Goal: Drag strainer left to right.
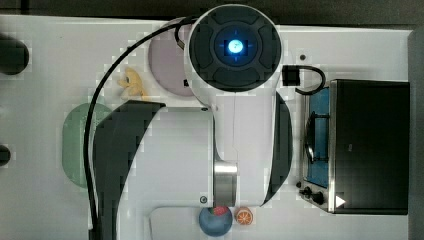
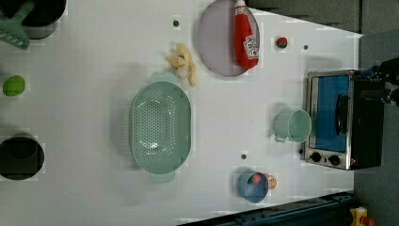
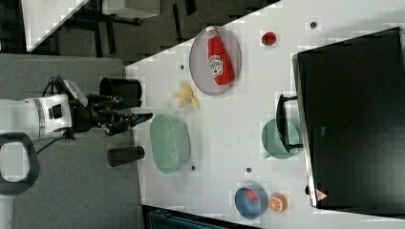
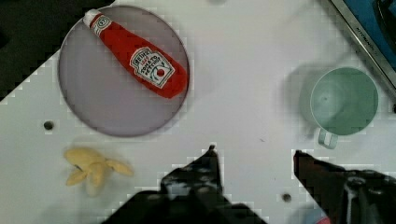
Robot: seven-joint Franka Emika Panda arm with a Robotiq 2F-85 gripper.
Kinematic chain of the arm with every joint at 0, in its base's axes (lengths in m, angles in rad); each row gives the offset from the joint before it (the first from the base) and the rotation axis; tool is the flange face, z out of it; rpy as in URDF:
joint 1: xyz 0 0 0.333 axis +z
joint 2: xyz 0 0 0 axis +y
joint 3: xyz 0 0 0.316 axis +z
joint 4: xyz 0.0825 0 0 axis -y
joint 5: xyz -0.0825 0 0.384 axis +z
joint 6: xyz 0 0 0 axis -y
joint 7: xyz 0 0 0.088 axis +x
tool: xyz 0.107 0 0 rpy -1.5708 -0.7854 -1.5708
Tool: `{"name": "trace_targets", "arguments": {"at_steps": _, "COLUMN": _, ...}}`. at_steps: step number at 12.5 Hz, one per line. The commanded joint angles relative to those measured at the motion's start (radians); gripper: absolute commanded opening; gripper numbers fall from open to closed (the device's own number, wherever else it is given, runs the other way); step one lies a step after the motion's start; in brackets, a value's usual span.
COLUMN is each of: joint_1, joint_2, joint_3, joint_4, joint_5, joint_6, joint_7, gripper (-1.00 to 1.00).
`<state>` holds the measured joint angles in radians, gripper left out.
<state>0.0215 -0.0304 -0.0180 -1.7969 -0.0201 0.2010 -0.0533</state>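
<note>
The strainer (image 2: 161, 125), a pale mint-green oblong colander with a holed bowl, rests upright on the white table (image 2: 94, 56); it also shows as the strainer (image 3: 169, 142) and, partly under the arm, the strainer (image 1: 75, 145). My gripper (image 3: 143, 117) hangs well above the table, apart from the strainer. In the wrist view the gripper (image 4: 257, 161) is open, its black fingers (image 4: 210, 165) spread with nothing between them, over bare table between the plate and the mug.
A lilac plate (image 2: 221, 42) holds a red ketchup bottle (image 2: 245, 37). A banana peel (image 2: 183, 63) lies beside the strainer. A mint mug (image 2: 292, 125) stands before the toaster oven (image 2: 341, 120). A blue bowl (image 2: 253, 187) sits by an orange slice (image 3: 277, 202).
</note>
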Motion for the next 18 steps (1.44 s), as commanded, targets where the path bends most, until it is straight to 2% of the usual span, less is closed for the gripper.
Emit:
{"name": "trace_targets", "arguments": {"at_steps": 1, "joint_1": -0.021, "joint_2": -0.403, "joint_3": -0.045, "joint_4": -0.193, "joint_5": -0.023, "joint_6": -0.206, "joint_7": 0.123, "gripper": 0.59}}
{"name": "trace_targets", "arguments": {"at_steps": 3, "joint_1": -0.021, "joint_2": -0.403, "joint_3": -0.046, "joint_4": -0.194, "joint_5": -0.022, "joint_6": -0.205, "joint_7": 0.123, "gripper": 0.99}}
{"name": "trace_targets", "arguments": {"at_steps": 6, "joint_1": 0.002, "joint_2": -0.383, "joint_3": 0.001, "joint_4": -0.205, "joint_5": -0.001, "joint_6": -0.192, "joint_7": 0.131, "gripper": 1.00}}
{"name": "trace_targets", "arguments": {"at_steps": 9, "joint_1": 0.023, "joint_2": -0.311, "joint_3": 0.128, "joint_4": -0.218, "joint_5": 0.024, "joint_6": -0.118, "joint_7": 0.246, "gripper": 1.00}}
{"name": "trace_targets", "arguments": {"at_steps": 15, "joint_1": 0.028, "joint_2": -0.064, "joint_3": 0.453, "joint_4": -0.259, "joint_5": 0.024, "joint_6": 0.116, "joint_7": 0.878, "gripper": 1.00}}
{"name": "trace_targets", "arguments": {"at_steps": 18, "joint_1": 0.031, "joint_2": 0.108, "joint_3": 0.554, "joint_4": -0.275, "joint_5": 0.016, "joint_6": 0.296, "joint_7": 1.166, "gripper": 1.00}}
